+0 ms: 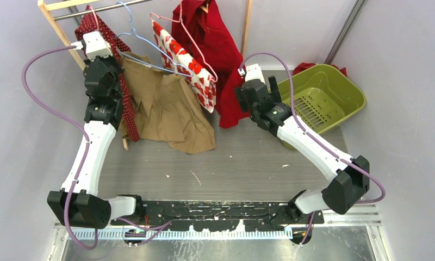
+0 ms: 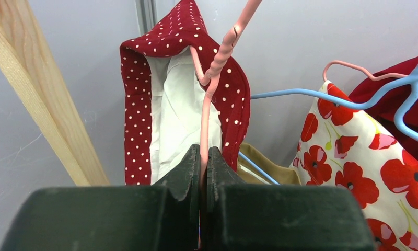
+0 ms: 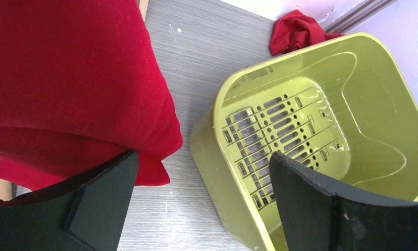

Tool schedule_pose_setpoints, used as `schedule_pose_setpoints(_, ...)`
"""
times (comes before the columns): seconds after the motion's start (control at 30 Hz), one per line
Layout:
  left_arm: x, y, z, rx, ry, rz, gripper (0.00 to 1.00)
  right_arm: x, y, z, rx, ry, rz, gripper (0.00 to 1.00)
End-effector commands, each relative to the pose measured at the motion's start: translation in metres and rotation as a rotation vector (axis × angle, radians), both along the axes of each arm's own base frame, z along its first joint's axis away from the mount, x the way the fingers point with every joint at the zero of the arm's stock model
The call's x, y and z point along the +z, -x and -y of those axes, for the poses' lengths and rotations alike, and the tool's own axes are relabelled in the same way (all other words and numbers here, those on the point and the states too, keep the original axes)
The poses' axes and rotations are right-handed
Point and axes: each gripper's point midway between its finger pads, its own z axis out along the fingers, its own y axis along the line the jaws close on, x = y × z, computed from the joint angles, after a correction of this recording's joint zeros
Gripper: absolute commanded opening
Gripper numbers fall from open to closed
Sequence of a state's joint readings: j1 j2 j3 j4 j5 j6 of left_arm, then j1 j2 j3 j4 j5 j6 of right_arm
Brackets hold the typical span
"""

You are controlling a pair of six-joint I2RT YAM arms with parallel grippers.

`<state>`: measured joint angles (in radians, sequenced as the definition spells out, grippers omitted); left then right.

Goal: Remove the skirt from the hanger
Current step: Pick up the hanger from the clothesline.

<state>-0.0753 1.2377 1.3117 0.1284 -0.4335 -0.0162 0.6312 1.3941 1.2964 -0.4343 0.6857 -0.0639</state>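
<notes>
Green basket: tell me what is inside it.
Only its bare slotted floor shows inside the green basket; no clothing. One finger of the open right gripper covers the near corner. A red cloth lies outside, behind it.

left arm (image 1: 93, 152) and right arm (image 1: 308, 144): white link shells, black joint housings, looping purple cables (image 1: 24, 70), matte black fingers (image 3: 100, 204).

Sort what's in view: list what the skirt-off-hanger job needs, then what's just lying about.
Job: polka-dot skirt; its pink hanger; left pincer, shut on that hanger.
Lying about: tan garment; blue hanger; poppy-print garment; red garment; green basket.
</notes>
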Motion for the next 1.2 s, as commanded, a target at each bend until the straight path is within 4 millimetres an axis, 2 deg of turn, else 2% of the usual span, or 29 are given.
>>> schedule_pose_setpoints(0.0, 0.083, 0.025, 0.001, -0.021, -0.019, 0.258, 0.0, 0.003, -0.008, -0.007, 0.007, -0.023, 0.029, 1.0)
schedule_pose_setpoints(0.33, 0.102, 0.015, 0.005, -0.039, -0.026, 0.313, 0.0, -0.009, -0.011, -0.011, 0.014, -0.013, 0.005, 1.0)
schedule_pose_setpoints(0.47, 0.086, 0.015, 0.006, -0.049, -0.015, 0.278, 0.0, -0.011, -0.012, -0.01, 0.008, -0.003, 0.005, 1.0)
schedule_pose_setpoints(0.53, 0.071, 0.018, 0.006, -0.053, -0.011, 0.252, 0.0, -0.011, -0.011, -0.009, 0.007, 0.001, 0.004, 1.0)
schedule_pose_setpoints(0.67, 0.059, 0.03, 0.005, -0.05, -0.007, 0.235, 0.0, -0.017, -0.012, -0.01, 0.009, 0.007, -0.005, 1.0)
schedule_pose_setpoints(0.97, 0.065, 0.05, 0.008, -0.072, -0.024, 0.25, 0.0, -0.027, -0.014, -0.016, 0.022, 0.004, -0.031, 1.0)
schedule_pose_setpoints(1.17, 0.079, 0.033, 0.014, -0.098, -0.05, 0.297, 0.0, -0.033, -0.014, -0.019, 0.029, -0.005, -0.051, 1.0)
